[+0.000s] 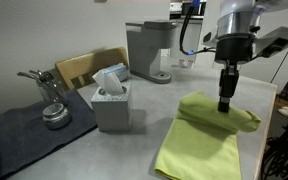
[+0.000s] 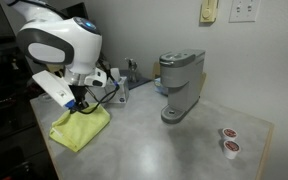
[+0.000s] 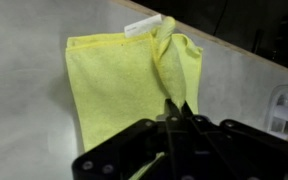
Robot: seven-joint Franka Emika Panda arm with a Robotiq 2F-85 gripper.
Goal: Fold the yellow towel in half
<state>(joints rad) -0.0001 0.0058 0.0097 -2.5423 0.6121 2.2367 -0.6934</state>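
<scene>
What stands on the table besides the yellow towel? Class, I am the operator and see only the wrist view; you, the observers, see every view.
Observer: A grey coffee maker stands on the table, apart from the yellow towel.
Operator: Anything beyond it?
Observer: Two small round pods lie on the side of the coffee maker away from the towel.
Operator: And elsewhere?
Observer: A dark mat lies on the table in an exterior view, with shiny metal things on it.

Grey table [image 1: 134, 152], yellow towel [image 1: 206, 140], tissue box [image 1: 111, 106], coffee maker [image 1: 149, 50], dark mat [image 1: 19, 138]
</scene>
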